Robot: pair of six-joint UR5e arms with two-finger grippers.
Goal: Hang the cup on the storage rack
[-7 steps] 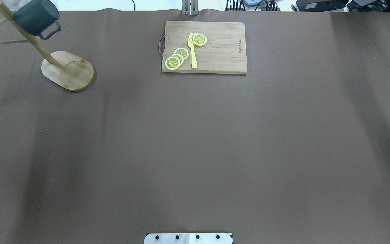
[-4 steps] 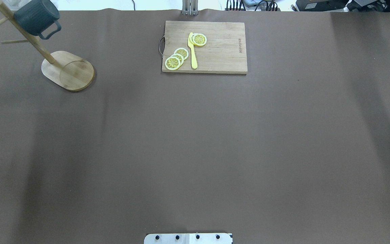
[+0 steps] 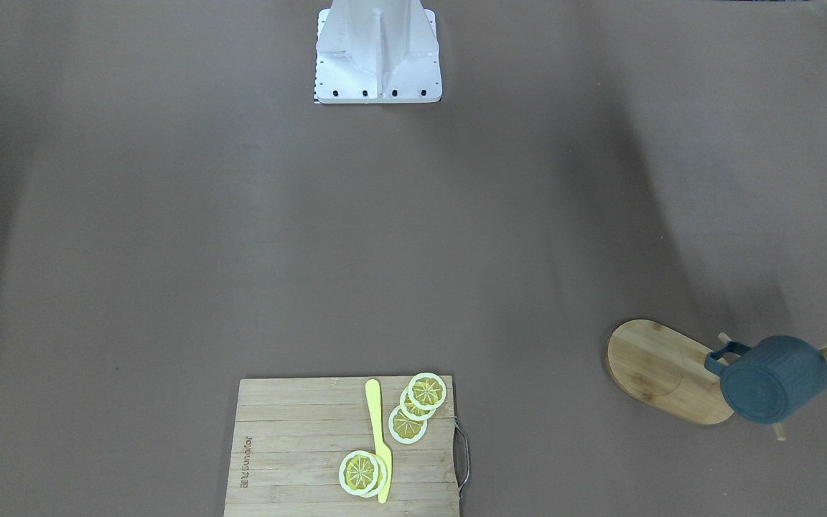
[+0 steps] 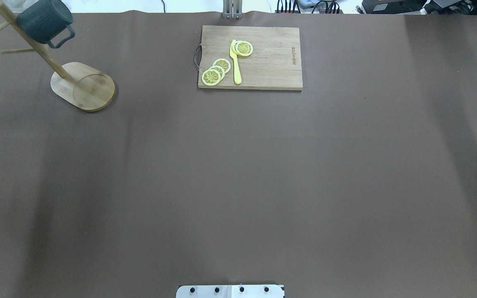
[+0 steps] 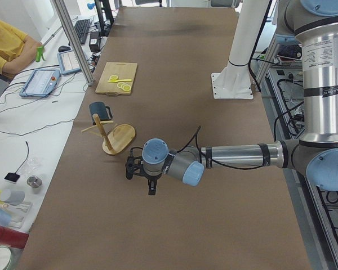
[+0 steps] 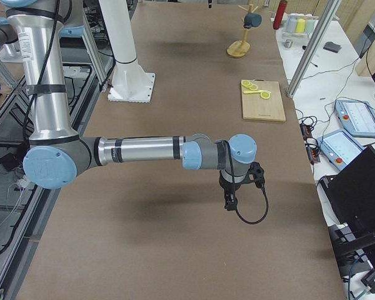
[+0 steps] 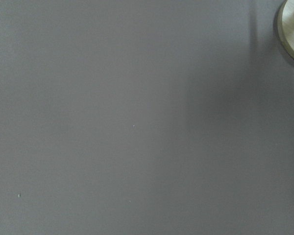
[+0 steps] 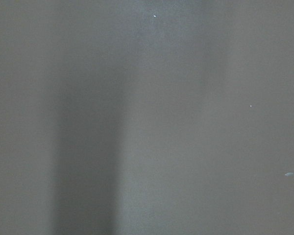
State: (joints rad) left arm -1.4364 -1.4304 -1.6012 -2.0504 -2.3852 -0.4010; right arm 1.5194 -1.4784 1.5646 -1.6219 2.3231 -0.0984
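Holding the overhead view against the moments just before, we are finding nothing shifting. The cup (image 4: 44,20) is sitting high on the rack (image 4: 83,87), off the table (image 4: 238,186), exactly as it was, with no swinging or slipping. We are judging the hanging done, with only the arms' retreat remaining. We are not managing to tell whether a peg is passing through the handle or into the mouth.

The left end effector (image 5: 150,188) is hovering over bare table, with the rack's base near it and the cup above and beyond. The right end effector (image 6: 229,203) is hovering well apart from both. Neither is carrying the cup, but we cannot tell whether either is released or clenched.

As for containers, the cup's mouth is facing away from every camera, so we are seeing nothing of its inside. The cutting board (image 4: 271,62), well apart from both end effectors, is carrying lemon slices (image 4: 216,71) and a yellow knife (image 4: 235,62).
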